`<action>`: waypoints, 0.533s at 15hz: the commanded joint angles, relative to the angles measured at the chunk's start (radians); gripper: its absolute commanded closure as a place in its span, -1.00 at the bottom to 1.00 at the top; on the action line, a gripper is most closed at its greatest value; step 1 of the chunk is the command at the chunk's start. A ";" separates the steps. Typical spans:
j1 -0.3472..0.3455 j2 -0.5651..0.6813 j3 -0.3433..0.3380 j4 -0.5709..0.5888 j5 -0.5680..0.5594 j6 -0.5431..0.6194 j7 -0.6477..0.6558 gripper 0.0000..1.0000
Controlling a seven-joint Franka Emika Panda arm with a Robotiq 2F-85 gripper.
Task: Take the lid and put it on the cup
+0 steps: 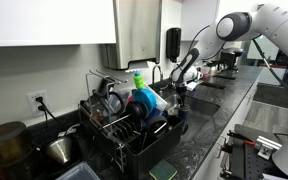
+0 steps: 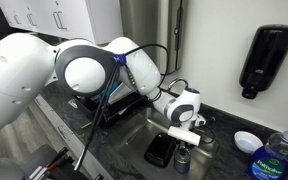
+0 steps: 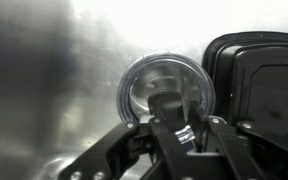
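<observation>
In the wrist view I look straight down into a round cup (image 3: 144, 85) standing in the steel sink. My gripper (image 3: 170, 122) is shut on a small dark lid (image 3: 168, 104), held just above the cup's mouth and a little toward its near rim. In an exterior view the gripper (image 2: 185, 139) hangs over the sink with the cup (image 2: 183, 161) right beneath it. In an exterior view the gripper (image 1: 180, 90) is low at the sink beside the dish rack; cup and lid are too small to tell there.
A black rectangular container (image 3: 256, 80) lies in the sink next to the cup, also in an exterior view (image 2: 161, 150). A full dish rack (image 1: 124, 122), a blue soap bottle (image 2: 278, 156), a white dish (image 2: 247, 141) and a wall dispenser (image 2: 267, 60) stand around.
</observation>
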 commanded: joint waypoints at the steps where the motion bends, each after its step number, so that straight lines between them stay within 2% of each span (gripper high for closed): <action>1: 0.010 0.003 -0.012 0.004 0.014 0.000 -0.007 0.34; 3: 0.010 -0.045 -0.028 -0.057 0.012 0.048 0.011 0.34; 4: 0.011 -0.067 -0.030 -0.083 0.011 0.053 0.008 -0.16; 6: 0.017 -0.076 -0.031 -0.089 0.009 0.047 0.008 -0.31; 8: 0.022 -0.085 -0.034 -0.105 0.005 0.064 0.011 -0.58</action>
